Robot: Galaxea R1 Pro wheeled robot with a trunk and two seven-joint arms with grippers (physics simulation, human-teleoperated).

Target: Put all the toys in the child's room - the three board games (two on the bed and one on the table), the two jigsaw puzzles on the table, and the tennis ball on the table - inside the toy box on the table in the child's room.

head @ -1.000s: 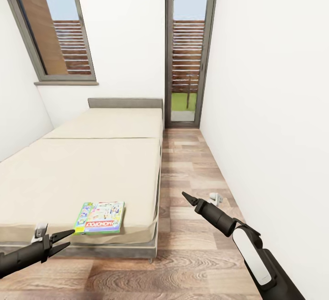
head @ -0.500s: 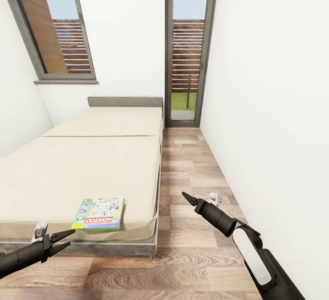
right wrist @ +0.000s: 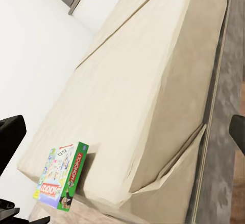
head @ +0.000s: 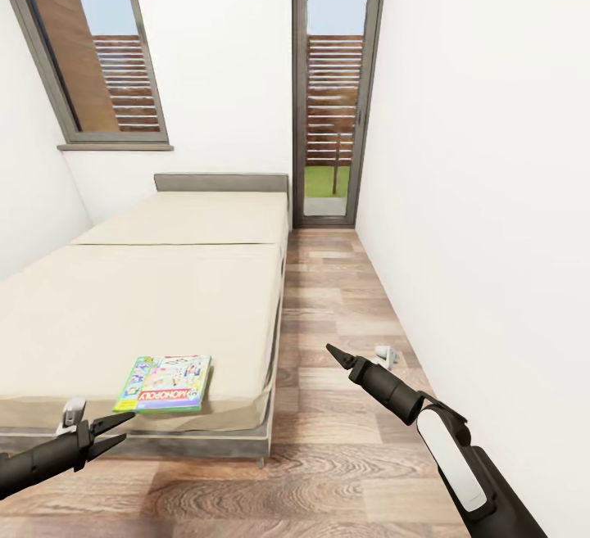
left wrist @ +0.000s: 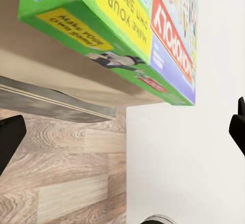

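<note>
The left gripper (head: 115, 428), a black two-fingered claw on a dark arm, hangs low over the wood-plank floor (head: 344, 456) just short of the bed's near edge, its jaws parted in a narrow V with nothing between them. Just beyond its tips, apart from them, the flat green-edged printed cardboard board game box (head: 164, 383) with the red "Monopoly" banner lies flat on the plain beige mattress of the wide low bed (head: 156, 292), near the foot corner (the left wrist view shows the box (left wrist: 127, 35) close to the mattress edge). The right gripper (head: 331, 350), black and pointed on a white-and-black arm, hovers over the floor between bed and white wall (head: 483, 194); whether its jaws are parted I cannot tell. The right wrist view shows the box (right wrist: 60, 184) at the mattress corner.
</note>
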